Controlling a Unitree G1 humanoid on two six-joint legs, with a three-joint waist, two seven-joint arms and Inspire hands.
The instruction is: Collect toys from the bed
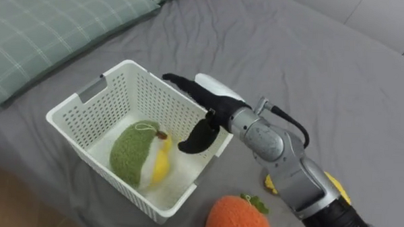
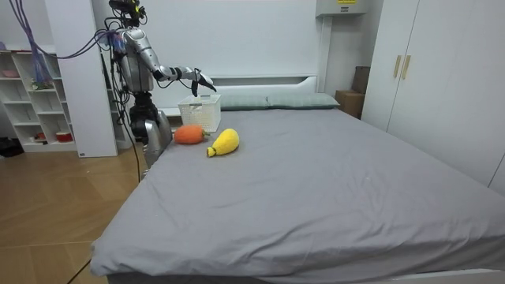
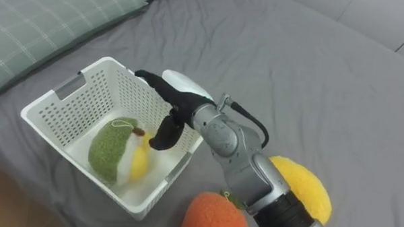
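Observation:
A white lattice basket [image 1: 146, 91] stands on the grey bed [image 1: 304, 70], and inside it lies a green and yellow plush toy [image 1: 134, 151]. My right hand [image 1: 206, 100] hovers over the basket's right rim, open, its fingers stretched across the basket and its thumb hanging down, holding nothing. An orange plush toy [image 1: 239, 216] lies on the bed just in front of the basket. A yellow plush toy [image 3: 300, 188] lies to its right, partly hidden behind my forearm. In the room view I stand at the bed's corner with that arm held out over the basket [image 2: 200, 113].
A green checked pillow [image 1: 50, 27] lies at the bed's head, left of the basket. The wood floor shows past the bed's edge [image 1: 10, 194]. White shelves [image 2: 31, 95] stand behind me and a wardrobe [image 2: 426, 71] across the room.

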